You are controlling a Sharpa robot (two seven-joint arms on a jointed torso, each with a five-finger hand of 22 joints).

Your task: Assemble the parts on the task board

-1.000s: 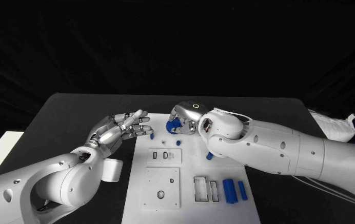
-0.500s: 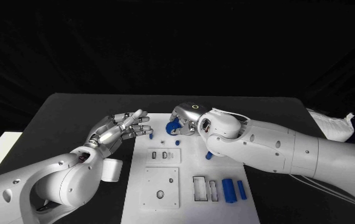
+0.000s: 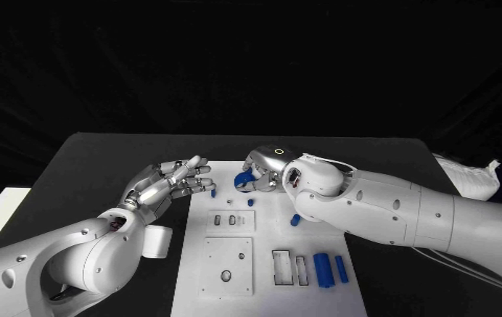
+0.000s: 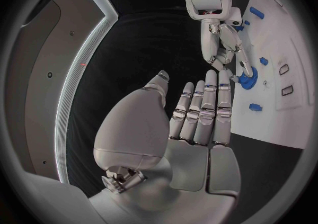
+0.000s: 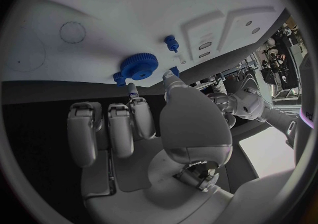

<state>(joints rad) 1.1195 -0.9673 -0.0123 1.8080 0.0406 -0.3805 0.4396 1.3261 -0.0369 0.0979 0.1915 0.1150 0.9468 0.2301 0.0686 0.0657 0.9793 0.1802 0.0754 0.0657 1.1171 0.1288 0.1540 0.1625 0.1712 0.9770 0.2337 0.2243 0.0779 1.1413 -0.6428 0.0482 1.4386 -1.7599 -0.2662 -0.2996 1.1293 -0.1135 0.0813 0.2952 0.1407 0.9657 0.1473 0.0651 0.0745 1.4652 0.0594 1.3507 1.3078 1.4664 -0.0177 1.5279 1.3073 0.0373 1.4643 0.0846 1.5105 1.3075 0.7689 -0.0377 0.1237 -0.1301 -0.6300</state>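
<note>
The small blue toothed plastic gear (image 5: 139, 65) lies flat at the far end of the white rectangular task board (image 3: 274, 288), and the right hand (image 3: 264, 170) touches its rim with thumb and a fingertip, though whether it truly grips it I cannot tell. It looks light, rigid and a little slippery, so it is best pinched across the toothed rim. Small blue pegs (image 5: 171, 43) stand just beside it and could get knocked, while the left hand (image 3: 170, 181) hovers flat and empty near the board's edge, beside a small blue peg.
</note>
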